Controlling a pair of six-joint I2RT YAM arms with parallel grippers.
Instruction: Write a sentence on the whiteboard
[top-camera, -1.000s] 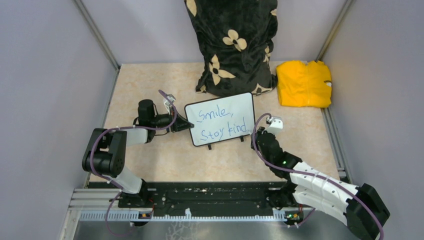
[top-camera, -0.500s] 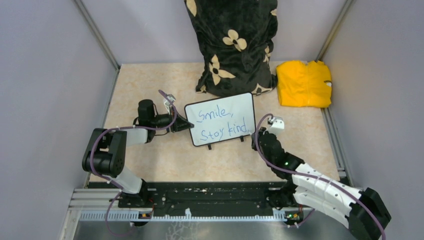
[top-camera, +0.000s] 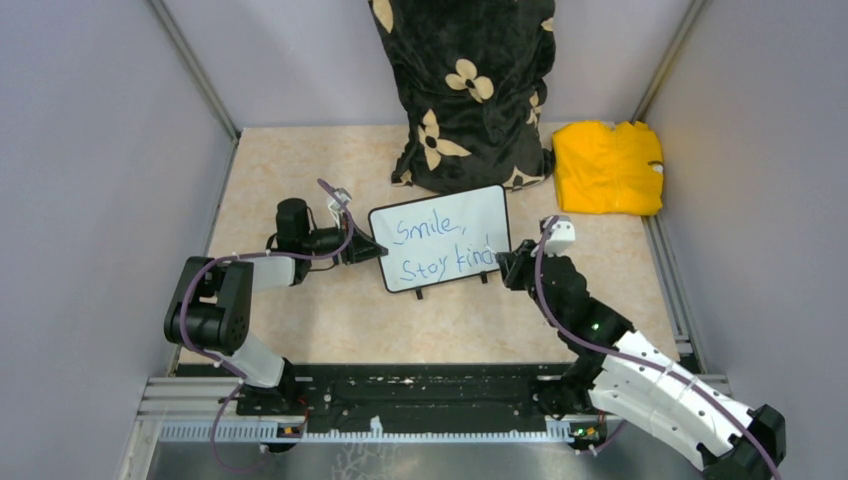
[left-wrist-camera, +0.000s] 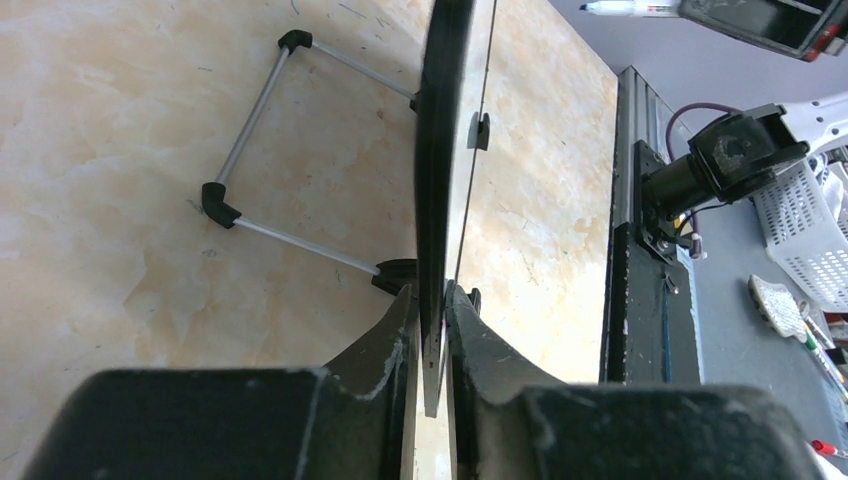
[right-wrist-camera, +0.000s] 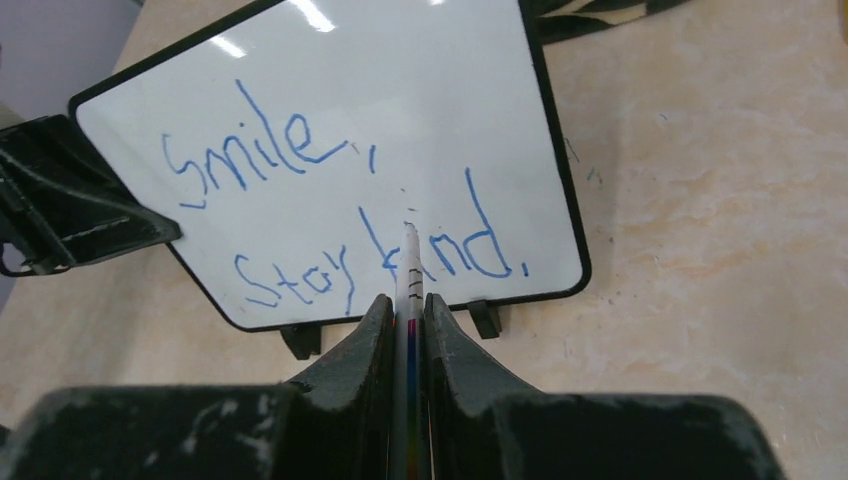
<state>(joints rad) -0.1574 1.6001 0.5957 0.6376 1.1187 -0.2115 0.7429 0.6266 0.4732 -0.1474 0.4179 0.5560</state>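
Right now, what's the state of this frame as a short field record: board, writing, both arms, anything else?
whiteboard: propped on its wire stand
sentence: blue, two lines, "Smile, stay kind."
left fingers: shut on whiteboard's left edge
right fingers: shut on marker, tip pointing at "kind"
behind: black floral bundle, yellow cloth

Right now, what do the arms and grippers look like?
Left arm and right arm: black joints, white shells, a purple cable along each. Green light on the right one. Left gripper and right gripper: black, wedge-shaped, scuffed.
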